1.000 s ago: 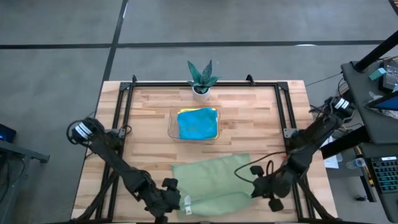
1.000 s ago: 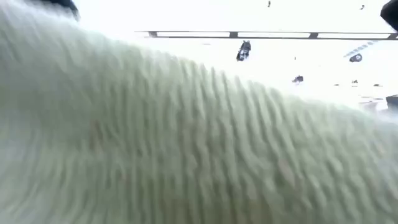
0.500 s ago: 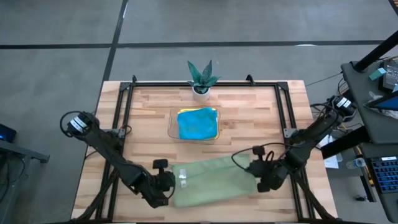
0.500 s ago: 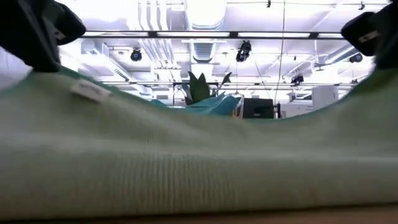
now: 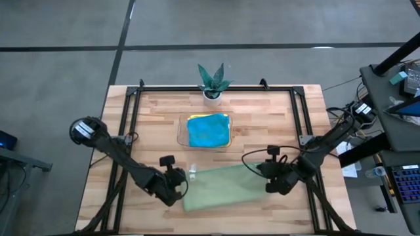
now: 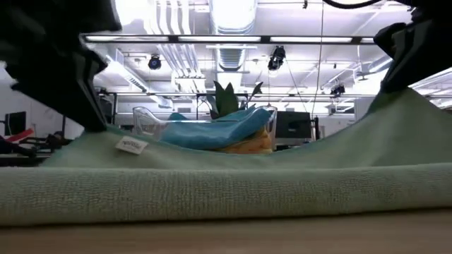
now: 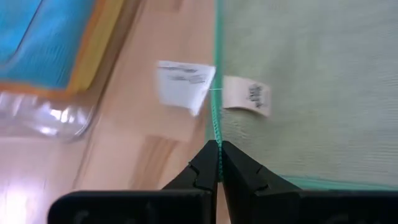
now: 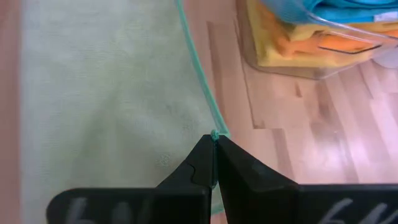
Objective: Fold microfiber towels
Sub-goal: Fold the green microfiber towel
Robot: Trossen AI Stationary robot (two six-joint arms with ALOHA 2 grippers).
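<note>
High view: we note a clear plastic tray (image 5: 183, 131) at table centre holding stacked towels, the teal-blue towel (image 5: 208, 130) uppermost. The pale green towel (image 5: 223, 187) lies doubled over on the slatted wood table (image 5: 275, 124) nearer the front edge. Left gripper (image 5: 182, 185) and right gripper (image 5: 270, 179) each pinch one of its corners.

Low view: ribbed pile, white label (image 6: 132, 145); ceiling lights behind.

Wrist views: both jaws are clamped on the green hem.
</note>
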